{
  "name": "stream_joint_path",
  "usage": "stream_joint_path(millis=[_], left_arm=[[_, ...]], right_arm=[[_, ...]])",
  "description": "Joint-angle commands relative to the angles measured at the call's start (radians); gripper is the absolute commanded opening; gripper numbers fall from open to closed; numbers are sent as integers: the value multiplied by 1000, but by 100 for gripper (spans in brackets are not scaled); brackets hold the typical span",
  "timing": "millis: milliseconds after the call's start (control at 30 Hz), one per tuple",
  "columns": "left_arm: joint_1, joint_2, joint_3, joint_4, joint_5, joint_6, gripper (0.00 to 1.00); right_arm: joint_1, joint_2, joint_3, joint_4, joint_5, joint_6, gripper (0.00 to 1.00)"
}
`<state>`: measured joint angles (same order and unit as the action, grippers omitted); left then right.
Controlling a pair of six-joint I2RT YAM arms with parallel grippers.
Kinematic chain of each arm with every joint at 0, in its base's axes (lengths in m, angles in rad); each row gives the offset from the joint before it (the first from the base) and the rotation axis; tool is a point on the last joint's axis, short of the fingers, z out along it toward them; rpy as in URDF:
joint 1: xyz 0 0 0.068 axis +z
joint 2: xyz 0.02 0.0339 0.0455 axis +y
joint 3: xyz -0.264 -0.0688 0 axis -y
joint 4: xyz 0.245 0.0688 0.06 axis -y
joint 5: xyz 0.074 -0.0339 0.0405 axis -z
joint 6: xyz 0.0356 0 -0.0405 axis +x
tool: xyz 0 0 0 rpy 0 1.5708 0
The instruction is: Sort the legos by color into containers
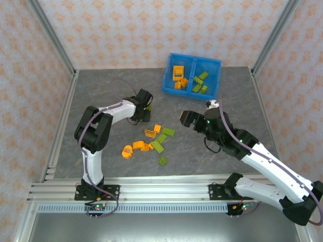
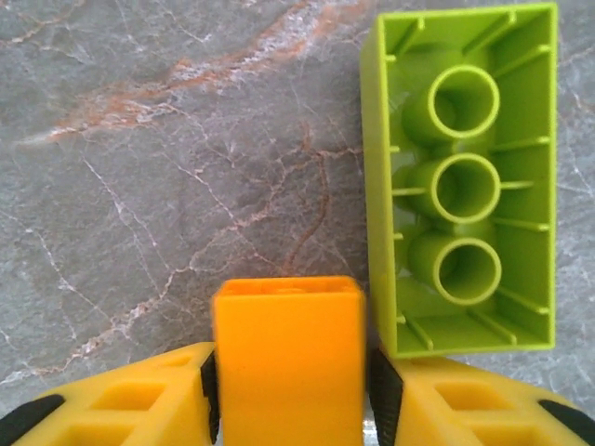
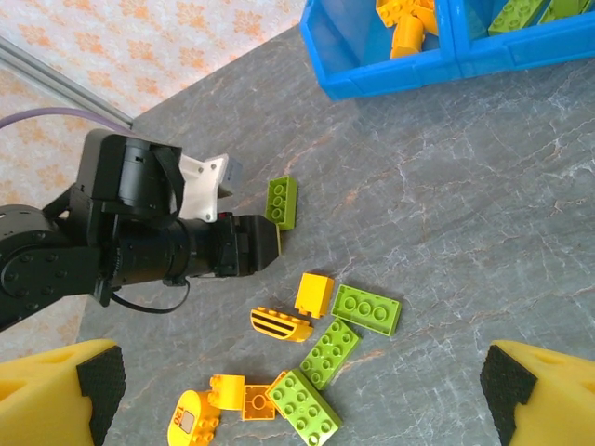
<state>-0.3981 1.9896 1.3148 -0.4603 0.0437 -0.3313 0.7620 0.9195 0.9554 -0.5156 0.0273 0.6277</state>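
Left tool clamped on an orange brick, an upturned green brick just beside it on the worktop | my right tool stands wide apart near the blue bin | bin: orange pieces left compartment, green right | loose bricks mid-worktop

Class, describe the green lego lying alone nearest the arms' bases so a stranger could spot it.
Start at the cluster of orange and green legos mid-table. Just nearer the metal rail sits one small, squarish lime green piece. Unlike its neighbours, it lies alone, touching nothing.
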Motion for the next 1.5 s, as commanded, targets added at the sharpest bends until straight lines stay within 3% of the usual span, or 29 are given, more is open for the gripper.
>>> stream_joint_path(millis=[0,167,400,667,833,967,1167,1467], left_arm=[[15,26,-3,23,5,-18,42],[14,-37,-25,27,10,-27,35],[-3,-292,-89,64,26,-32,29],[-125,-377,62,105,35,41,28],[-159,-231,276,130,-15,85,28],[-162,-23,451,186,-53,112,28],[-163,290,799,149,-24,105,28],[-161,594,1204,13,-57,72,34]], right_arm=[[-3,7,29,-11,15,-2,99],[-3,5,25,-11,19,2,99],[-3,-4,20,-7,14,7,99],[-3,-51,-12,36,34,13,99],[-3,-82,-33,31,56,23,99],[-3,-87,-38,14,60,26,99],[-3,-93,-41,-9,89,5,99],[-3,-94,-41,-22,106,-14,99]])
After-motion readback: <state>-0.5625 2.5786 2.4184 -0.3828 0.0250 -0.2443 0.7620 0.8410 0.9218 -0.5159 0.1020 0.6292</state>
